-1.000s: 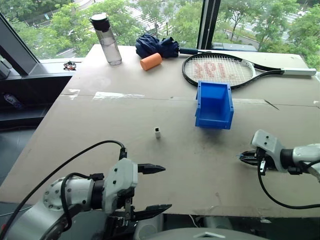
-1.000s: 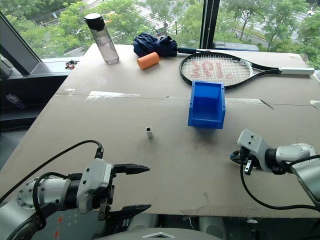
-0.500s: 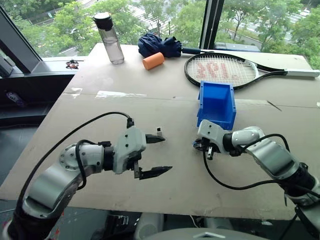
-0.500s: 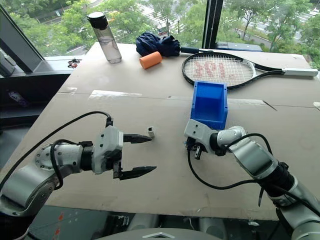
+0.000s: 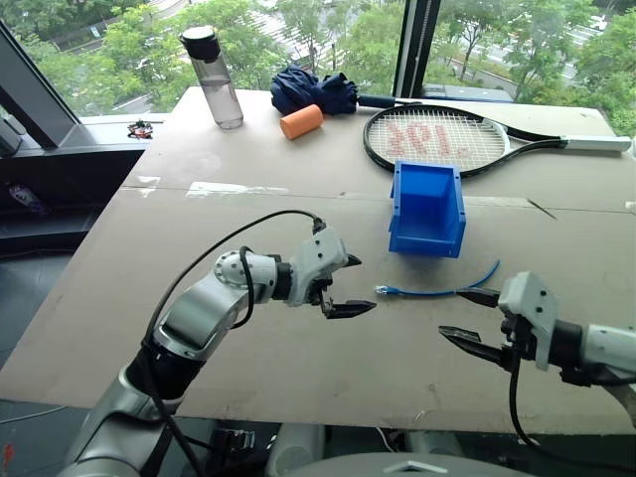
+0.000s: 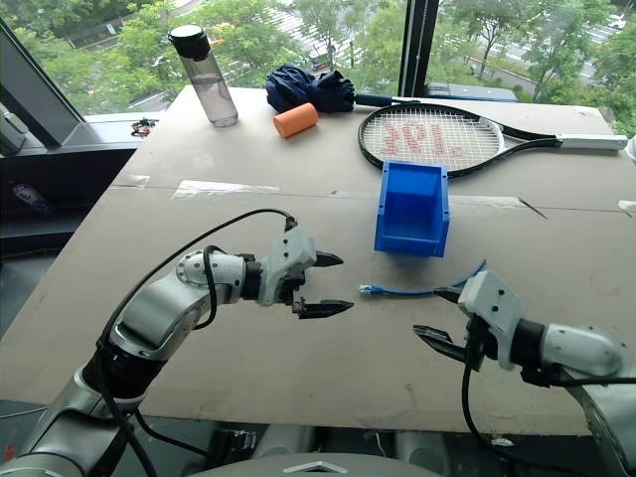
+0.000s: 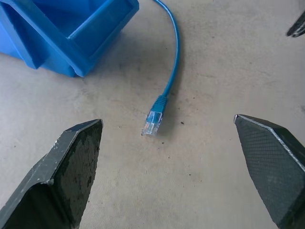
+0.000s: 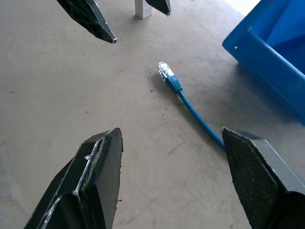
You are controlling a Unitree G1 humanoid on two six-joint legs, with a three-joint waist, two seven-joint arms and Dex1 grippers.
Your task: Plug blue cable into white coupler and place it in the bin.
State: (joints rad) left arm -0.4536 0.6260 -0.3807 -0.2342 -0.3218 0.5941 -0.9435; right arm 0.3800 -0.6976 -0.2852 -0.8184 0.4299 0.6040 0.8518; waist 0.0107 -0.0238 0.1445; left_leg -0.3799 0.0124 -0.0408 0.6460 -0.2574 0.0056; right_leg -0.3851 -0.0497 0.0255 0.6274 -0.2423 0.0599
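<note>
Behind left end effector [image 8: 128, 12]: white coupler [image 8: 143, 8]

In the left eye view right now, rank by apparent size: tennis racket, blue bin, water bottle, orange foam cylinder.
1. tennis racket
2. blue bin
3. water bottle, though it stands farther off, so true size against the bin is unsure
4. orange foam cylinder

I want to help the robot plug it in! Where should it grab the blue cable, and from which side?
Probably just behind the clear plug, on the blue cable. It lies flat and loose on the table, so coming down from above should work best. The plug end points at the left pincer, which is open and near, so that side looks easiest. Gripping close to the plug should keep it steady.
</note>
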